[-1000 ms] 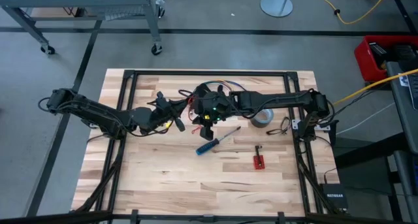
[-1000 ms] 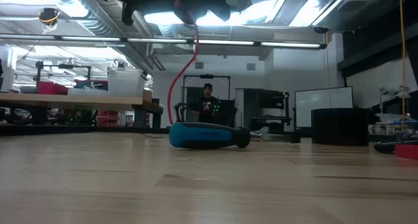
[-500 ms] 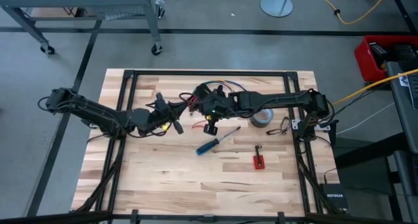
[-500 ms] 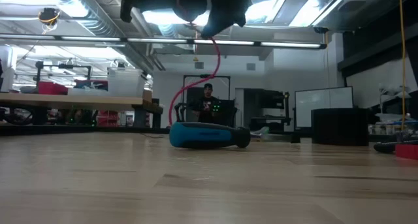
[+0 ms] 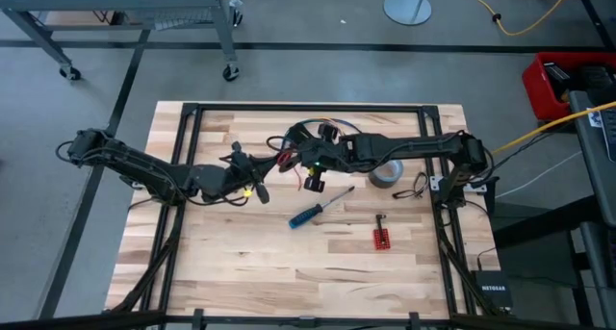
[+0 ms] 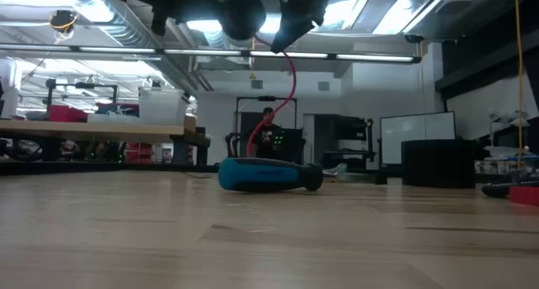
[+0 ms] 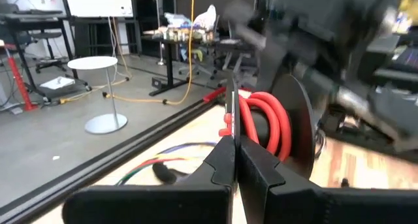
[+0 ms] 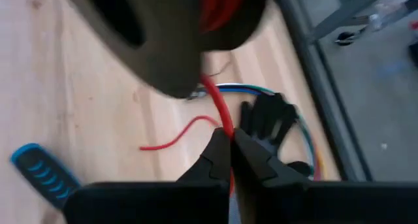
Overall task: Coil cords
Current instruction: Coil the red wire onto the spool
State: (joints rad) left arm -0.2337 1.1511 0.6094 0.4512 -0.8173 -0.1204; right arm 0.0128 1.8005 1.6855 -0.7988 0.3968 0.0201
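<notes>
High view: wood table (image 5: 241,263) on grey floor (image 5: 318,22); left gripper (image 5: 258,166) holding black spool and right gripper (image 5: 289,160) pinching red cord (image 5: 283,160).

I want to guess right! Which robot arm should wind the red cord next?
Probably the right. The right gripper is shut on the red cord just below the black spool. The left gripper is shut too, beside the coil.
</notes>
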